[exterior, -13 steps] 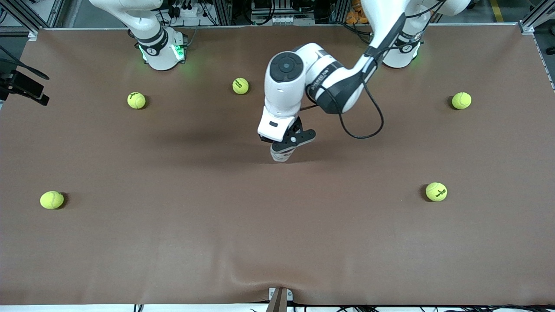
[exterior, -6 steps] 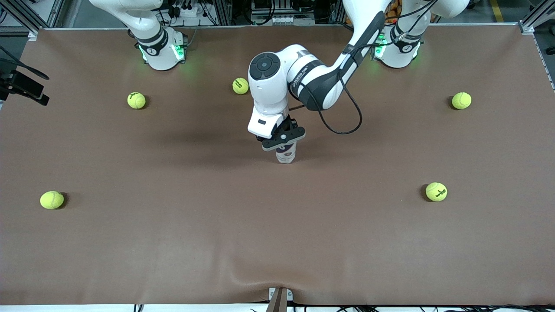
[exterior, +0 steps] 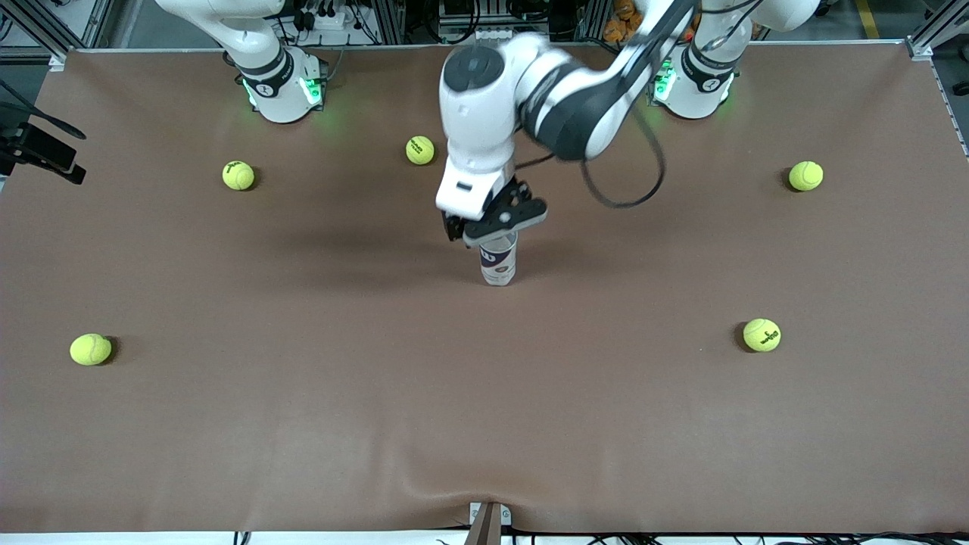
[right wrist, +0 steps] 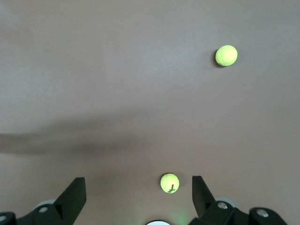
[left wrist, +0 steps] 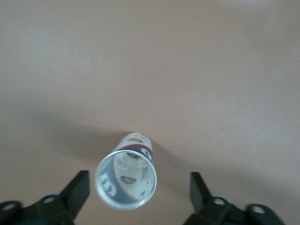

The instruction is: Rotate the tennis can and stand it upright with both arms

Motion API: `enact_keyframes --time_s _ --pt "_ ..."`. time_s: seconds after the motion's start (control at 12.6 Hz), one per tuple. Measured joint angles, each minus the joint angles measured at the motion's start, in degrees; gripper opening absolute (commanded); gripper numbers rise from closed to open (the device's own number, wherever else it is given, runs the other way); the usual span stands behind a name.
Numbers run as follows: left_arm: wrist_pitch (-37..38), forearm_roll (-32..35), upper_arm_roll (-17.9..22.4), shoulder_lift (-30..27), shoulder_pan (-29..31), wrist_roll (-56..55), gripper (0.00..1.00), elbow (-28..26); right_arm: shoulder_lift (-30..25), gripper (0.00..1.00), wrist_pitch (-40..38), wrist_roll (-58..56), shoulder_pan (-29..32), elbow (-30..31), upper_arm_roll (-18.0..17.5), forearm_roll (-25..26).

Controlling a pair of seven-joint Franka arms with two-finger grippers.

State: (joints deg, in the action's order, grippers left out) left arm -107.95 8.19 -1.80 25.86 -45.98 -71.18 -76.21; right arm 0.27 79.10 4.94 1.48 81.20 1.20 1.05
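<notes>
Your tennis can (exterior: 498,266) stood upright mid-table, long axis vertical, open silvery rim up. Your left gripper (exterior: 496,221) hung just over that rim — fingers (left wrist: 77,190) spread wide, clear of the can. The right gripper (right wrist: 138,199), also spread wide and empty, waited over bare brown table (exterior: 303,393).

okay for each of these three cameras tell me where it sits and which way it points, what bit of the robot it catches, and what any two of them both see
Front view: high across the brown table, facing both white arm bases; left gripper over the upright, clear, blue-labelled tennis can.
Left wrist view: on the left wrist, looking down into the can's open rim between its spread fingers.
Right wrist view: on the waiting right wrist, looking down at the table and two yellow-green tennis balls; open fingers show.
Shared: front and left wrist views both show the can.
</notes>
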Motion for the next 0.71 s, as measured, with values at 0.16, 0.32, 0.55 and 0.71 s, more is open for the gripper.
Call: enact_keyframes --time_s 0.16,0.32,0.55,0.71 --pt "5.44 -0.01 0.23 -6.08 3.73 3.46 1.00 0.04 0.00 1.00 0.00 0.00 0.00 0.00 -0.01 0.00" --pt "9.88 -0.09 0.35 -10.77 8.48 6.14 1.00 -0.17 0.00 1.00 0.00 0.00 0.00 0.00 -0.01 0.00" --pt "18.10 -0.86 0.46 -15.47 15.51 16.66 1.00 -0.36 0.00 1.00 0.00 0.01 0.00 -0.01 -0.01 0.00" --pt "23.34 -2.06 0.54 -18.84 21.98 28.77 1.00 -0.63 0.00 1.00 0.00 0.01 0.00 -0.02 0.00 0.00"
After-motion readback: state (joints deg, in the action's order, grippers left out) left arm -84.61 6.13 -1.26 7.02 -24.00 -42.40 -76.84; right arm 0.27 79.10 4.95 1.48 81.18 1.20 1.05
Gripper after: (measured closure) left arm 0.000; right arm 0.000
